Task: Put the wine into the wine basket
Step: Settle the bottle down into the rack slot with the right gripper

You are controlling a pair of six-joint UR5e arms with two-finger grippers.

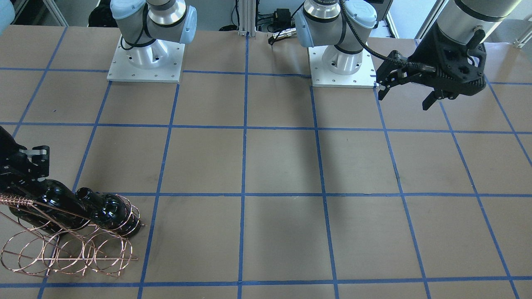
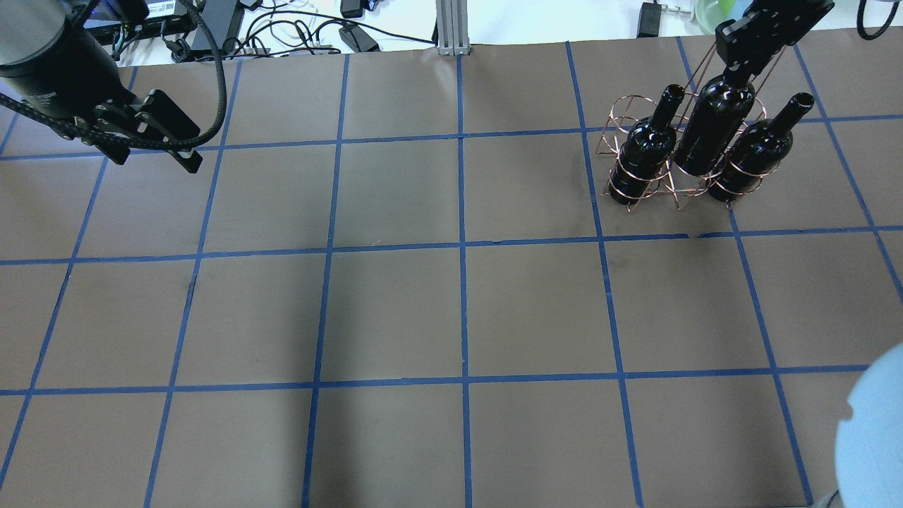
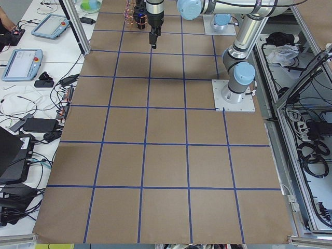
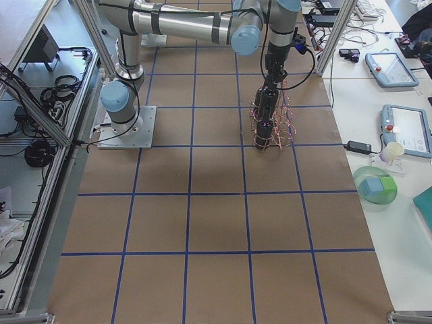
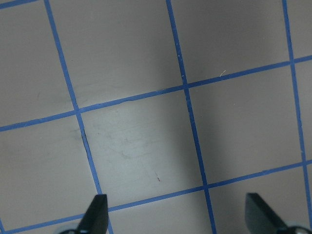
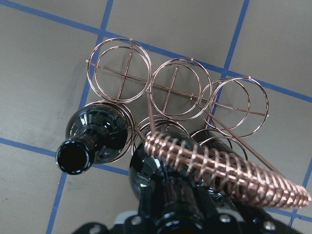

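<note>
The copper wire wine basket (image 2: 612, 144) stands at the far right of the table. Two dark wine bottles stand in its near row, one at the left (image 2: 643, 154) and one at the right (image 2: 756, 154). My right gripper (image 2: 738, 69) is shut on the neck of a third bottle (image 2: 712, 127), held upright between them with its lower part in the middle loops. I cannot tell whether it rests on the bottom. In the right wrist view this bottle (image 6: 155, 171) sits under the coiled handle (image 6: 219, 170). My left gripper (image 2: 152, 144) is open and empty, far left above the table.
The basket's far row of loops (image 6: 175, 87) holds nothing. Both arm bases (image 1: 145, 62) stand on plates at the robot's side. Cables and boxes (image 2: 296, 32) lie beyond the table's far edge. The table is brown with a blue tape grid (image 2: 462, 247).
</note>
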